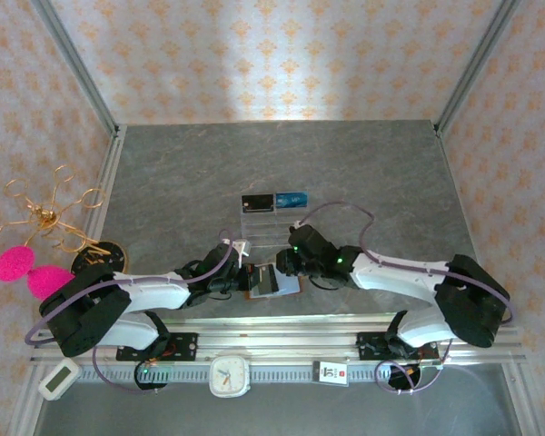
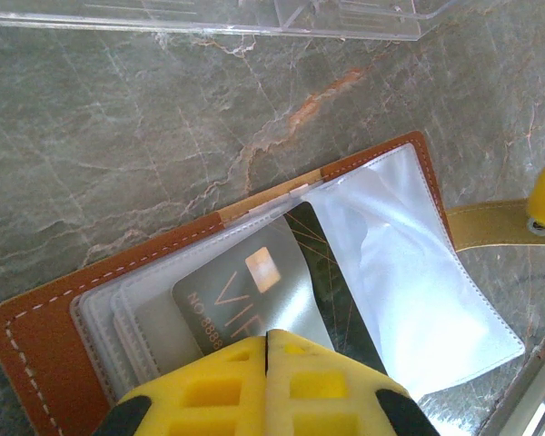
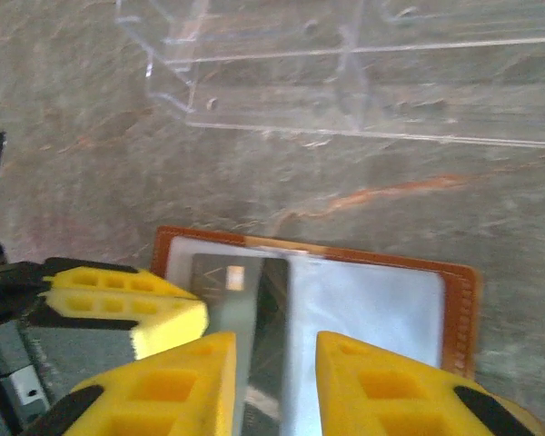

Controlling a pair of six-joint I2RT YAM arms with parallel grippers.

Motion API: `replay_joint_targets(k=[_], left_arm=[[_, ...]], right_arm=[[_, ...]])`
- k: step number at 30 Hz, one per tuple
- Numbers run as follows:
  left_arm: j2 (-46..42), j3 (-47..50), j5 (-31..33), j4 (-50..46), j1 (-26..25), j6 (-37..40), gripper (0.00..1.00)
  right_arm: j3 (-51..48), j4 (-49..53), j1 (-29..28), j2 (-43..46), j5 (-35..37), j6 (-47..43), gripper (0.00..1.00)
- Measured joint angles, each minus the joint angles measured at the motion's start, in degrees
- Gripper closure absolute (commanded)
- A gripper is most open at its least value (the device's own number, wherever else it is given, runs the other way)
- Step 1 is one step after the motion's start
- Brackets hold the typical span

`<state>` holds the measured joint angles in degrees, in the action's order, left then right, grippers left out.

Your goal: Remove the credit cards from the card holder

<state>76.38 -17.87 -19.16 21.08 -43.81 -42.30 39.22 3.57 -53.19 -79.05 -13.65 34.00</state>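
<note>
Overall light: we see a bright, even scene from the top view, and the back wall (image 1: 272, 54) is washed pale at its middle.
Source: overhead, we judge, as a bright wash lies on the back wall just above the table (image 1: 363, 163).
Glare: the clear sleeves (image 2: 418, 272) of the card holder (image 2: 36, 345) blow out to white.
Shadows: soft and short under the arms.
Focus: our right wrist view is soft throughout, with the acrylic stand (image 3: 345, 82) smeared and the yellow fingers (image 3: 381, 381) of the right gripper (image 3: 277, 345) blurred.
Sharpest: we find the marble veins crisp in the left wrist view.
</note>
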Motion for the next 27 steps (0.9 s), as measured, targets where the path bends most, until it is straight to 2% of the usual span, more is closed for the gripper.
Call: replay_joint_targets(k=[5,8,20,25,27], left_arm=[[0.00,0.00,-0.04,0.00,0.04,0.00,1.00],[-0.02,0.04,-0.11,0.02,0.04,0.00,1.00],[0.02,0.42,-0.13,0.85,-0.07,-0.02,1.00],[0.15,0.42,-0.11,0.98,-0.07,-0.02,1.00],[0.13,0.42,0.00,0.94,-0.07,-0.02,1.00]], right_arm=[[-1.86,-5.40,1.51,-6.34,-10.38,1.86,0.75],[-2.58,-6.27,1.88,-8.39,-13.77,2.69,0.76],[-2.54,-8.94,2.99,-11.47,-18.10,4.39,0.80],[-2.49,-9.60,3.45,-12.24,-19.23,4.59,0.99],[-2.56,-9.55,3.65,-12.13,-19.15,4.83,1.00]])
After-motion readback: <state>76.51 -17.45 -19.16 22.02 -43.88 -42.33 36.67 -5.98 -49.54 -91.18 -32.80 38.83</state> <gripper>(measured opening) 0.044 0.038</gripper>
